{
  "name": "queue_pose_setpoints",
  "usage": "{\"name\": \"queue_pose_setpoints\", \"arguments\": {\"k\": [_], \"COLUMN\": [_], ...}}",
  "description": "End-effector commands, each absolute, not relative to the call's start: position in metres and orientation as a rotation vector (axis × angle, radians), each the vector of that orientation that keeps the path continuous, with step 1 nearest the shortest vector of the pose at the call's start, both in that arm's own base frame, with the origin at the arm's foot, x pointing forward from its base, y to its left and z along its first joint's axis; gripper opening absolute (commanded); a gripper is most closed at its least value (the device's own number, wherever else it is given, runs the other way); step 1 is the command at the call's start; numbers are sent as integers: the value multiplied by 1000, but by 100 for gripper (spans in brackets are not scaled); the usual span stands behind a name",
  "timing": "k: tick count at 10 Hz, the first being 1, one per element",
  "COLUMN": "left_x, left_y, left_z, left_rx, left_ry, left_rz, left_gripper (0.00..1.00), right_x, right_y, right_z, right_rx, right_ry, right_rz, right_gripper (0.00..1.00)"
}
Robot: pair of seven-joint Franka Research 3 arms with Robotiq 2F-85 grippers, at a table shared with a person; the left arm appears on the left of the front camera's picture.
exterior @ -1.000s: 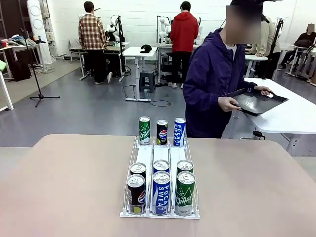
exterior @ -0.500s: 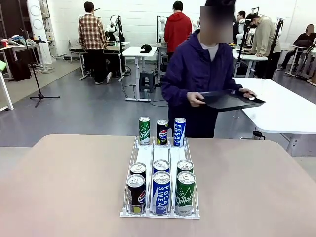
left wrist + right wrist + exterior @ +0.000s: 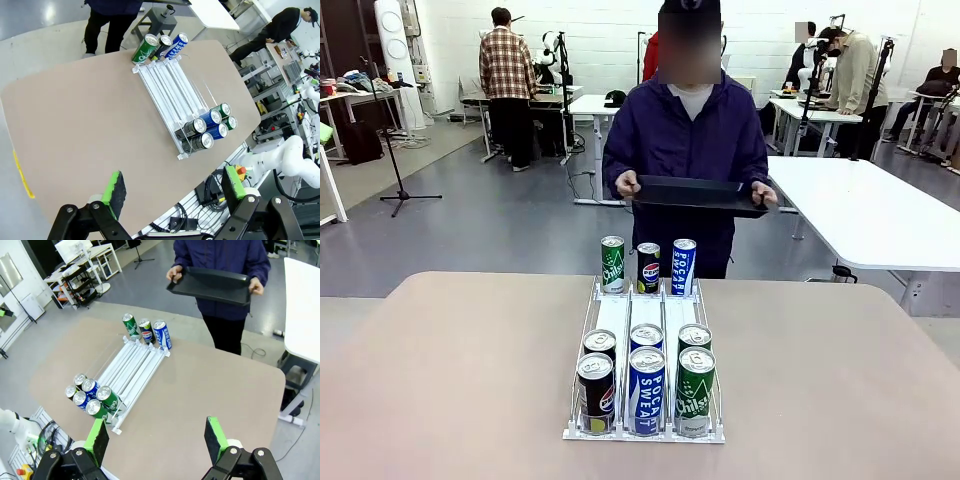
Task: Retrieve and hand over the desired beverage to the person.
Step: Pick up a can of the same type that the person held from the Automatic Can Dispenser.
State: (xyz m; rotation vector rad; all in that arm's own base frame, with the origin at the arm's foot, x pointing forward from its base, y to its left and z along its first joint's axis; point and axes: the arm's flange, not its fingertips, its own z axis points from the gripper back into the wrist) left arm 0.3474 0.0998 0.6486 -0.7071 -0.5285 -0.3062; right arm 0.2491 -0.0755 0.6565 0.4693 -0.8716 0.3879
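Note:
The person point(image 3: 686, 135) in a dark purple-navy hooded jacket stands at the table's far edge, holding a black tray point(image 3: 698, 195) level in both hands. Three upright cans stand at the far end of a clear rack point(image 3: 645, 320): a green Chilsung can point(image 3: 612, 264), a dark Pepsi can point(image 3: 648, 267) and a blue Pocari Sweat can point(image 3: 683, 266). Several more cans point(image 3: 646, 385) fill the rack's near end in three lanes. My left gripper point(image 3: 174, 187) hangs open high above the table. My right gripper point(image 3: 156, 435) is open too, above the table's near side.
The rack point(image 3: 134, 367) lies mid-table on the beige tabletop point(image 3: 450, 360), with bare surface on both sides. A white table point(image 3: 865, 215) stands behind at the right. Other people work at benches farther back.
The person has walked from the right to the middle of the far edge and turned to face me, now holding the tray in front with both hands.

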Motion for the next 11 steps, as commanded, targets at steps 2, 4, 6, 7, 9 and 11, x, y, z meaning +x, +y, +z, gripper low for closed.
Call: {"name": "queue_pose_setpoints", "arguments": {"k": [2,4,6,7,9,11], "left_x": [348,348,348,348,348,348], "left_y": [101,101,101,101,101,101], "left_z": [651,651,651,651,651,651], "left_rx": [-718,-718,-718,-718,-718,-718], "left_ry": [-532,-532,-532,-532,-532,-532], "left_rz": [-321,-321,-321,-321,-321,-321], "left_gripper": [100,100,100,100,100,100], "right_x": [250,250,250,250,250,250], "right_y": [-74,-74,-74,-74,-74,-74], "right_z": [657,657,657,657,657,657], "right_rx": [481,481,481,481,481,481], "right_ry": [-876,-876,-876,-876,-876,-876], "right_rz": [396,396,396,396,396,396], "right_gripper": [100,100,100,100,100,100]}}
